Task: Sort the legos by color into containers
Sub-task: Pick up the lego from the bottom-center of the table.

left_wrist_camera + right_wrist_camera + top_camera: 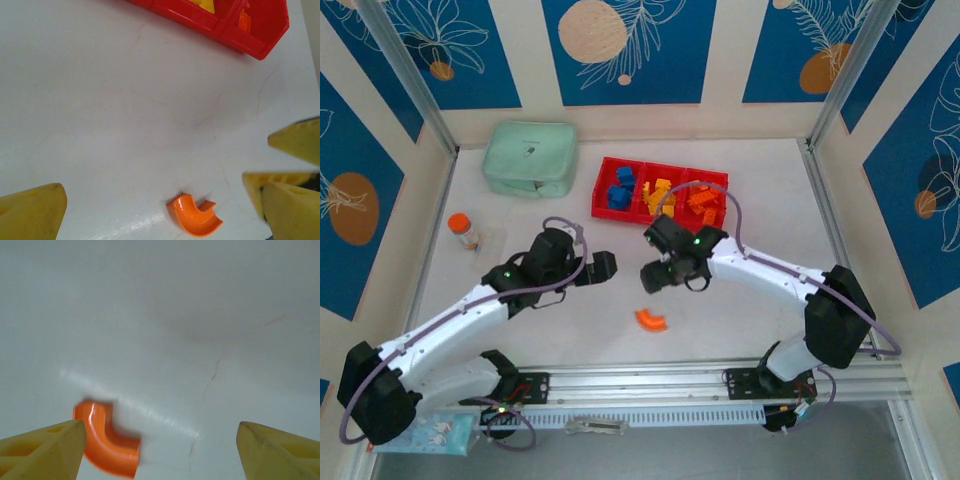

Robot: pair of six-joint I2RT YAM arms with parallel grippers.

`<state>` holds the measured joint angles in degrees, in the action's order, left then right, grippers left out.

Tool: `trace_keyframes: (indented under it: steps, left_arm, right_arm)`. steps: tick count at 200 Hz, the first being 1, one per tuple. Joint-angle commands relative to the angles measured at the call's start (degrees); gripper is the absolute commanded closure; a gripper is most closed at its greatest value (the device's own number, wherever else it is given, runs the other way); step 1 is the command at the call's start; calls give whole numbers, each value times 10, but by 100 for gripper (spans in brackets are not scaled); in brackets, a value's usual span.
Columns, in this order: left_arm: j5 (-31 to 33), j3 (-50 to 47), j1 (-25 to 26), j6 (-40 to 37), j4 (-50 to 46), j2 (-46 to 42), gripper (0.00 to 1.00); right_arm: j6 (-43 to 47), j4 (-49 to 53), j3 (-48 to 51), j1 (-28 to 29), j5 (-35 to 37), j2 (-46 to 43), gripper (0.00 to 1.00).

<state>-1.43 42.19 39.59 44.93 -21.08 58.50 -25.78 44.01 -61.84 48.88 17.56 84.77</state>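
tray | blue legos left | yellow legos middle | orange legos right | left gripper, right gripper: spread, empty

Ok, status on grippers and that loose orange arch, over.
Left gripper open, empty. Right gripper open over curved orange plastic arch brick, not gripping; brick on white table. Left gripper close by, may crowd.
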Motion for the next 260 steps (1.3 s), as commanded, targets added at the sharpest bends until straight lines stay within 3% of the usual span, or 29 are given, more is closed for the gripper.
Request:
trace_keyframes:
  steps: [1,38,89,122,171,260]
  left_arm:
    - [15,-20,-6,17,-25,-28,1]
    - [25,-43,-6,32,-33,-52,1]
    - [32,-49,-6,37,-42,-64,1]
    - [35,-54,-6,38,-43,-69,1]
    - [38,-54,-7,39,-44,-73,1]
    - [46,-52,-7,37,-52,-78,1]
  right_arm:
    - [-17,24,33,39,-7,-25,19]
    - [-22,-19,79,115,-7,-15,15]
    - [0,-46,72,155,13,63,11]
    - [-3,-31,49,156,65,109,9]
    - [7,-31,20,141,87,141,9]
    - [13,-37,11,134,51,160,38]
